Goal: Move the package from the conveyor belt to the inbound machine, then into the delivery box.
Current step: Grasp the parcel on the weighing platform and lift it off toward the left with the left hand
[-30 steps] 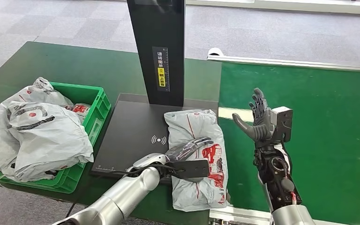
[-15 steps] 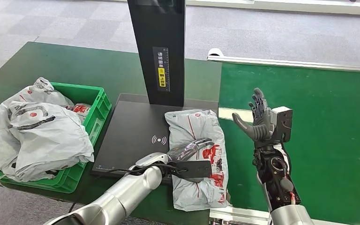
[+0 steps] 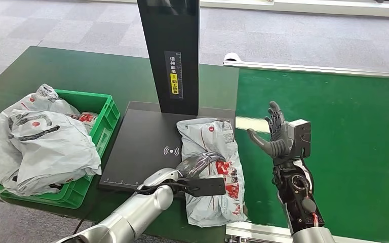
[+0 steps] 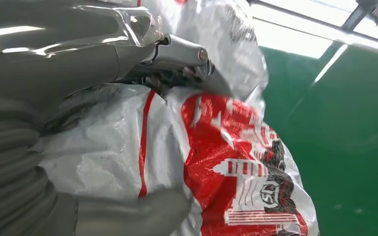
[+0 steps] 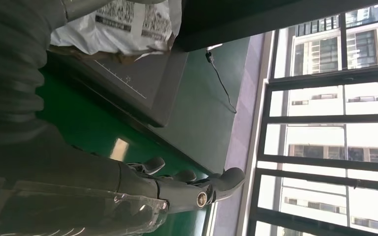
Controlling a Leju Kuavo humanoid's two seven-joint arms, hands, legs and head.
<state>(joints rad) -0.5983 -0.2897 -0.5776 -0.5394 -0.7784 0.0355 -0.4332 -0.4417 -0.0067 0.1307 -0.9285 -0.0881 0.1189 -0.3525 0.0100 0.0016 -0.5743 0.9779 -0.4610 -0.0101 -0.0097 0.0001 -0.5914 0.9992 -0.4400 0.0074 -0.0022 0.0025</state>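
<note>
A white and grey package (image 3: 210,169) with red print lies on the right side of the black inbound machine plate (image 3: 142,142), its near end hanging past the plate toward the table's front. My left hand (image 3: 201,164) lies on the package's middle. In the left wrist view its fingers (image 4: 177,51) curl over the package (image 4: 226,162) and its thumb (image 4: 128,216) presses the other side. My right hand (image 3: 276,136) is raised over the green conveyor belt (image 3: 344,142), right of the package, fingers spread and holding nothing. In the right wrist view this hand (image 5: 177,189) is also open.
The machine's black scanner column (image 3: 169,55) rises behind the plate. A green delivery box (image 3: 106,109) at the left holds several grey bags (image 3: 45,147). The belt's metal rail (image 3: 314,68) runs along its far side.
My left hand's fingers have curled down onto the package, which has shifted slightly left. My right hand has sunk a little and drifted left.
</note>
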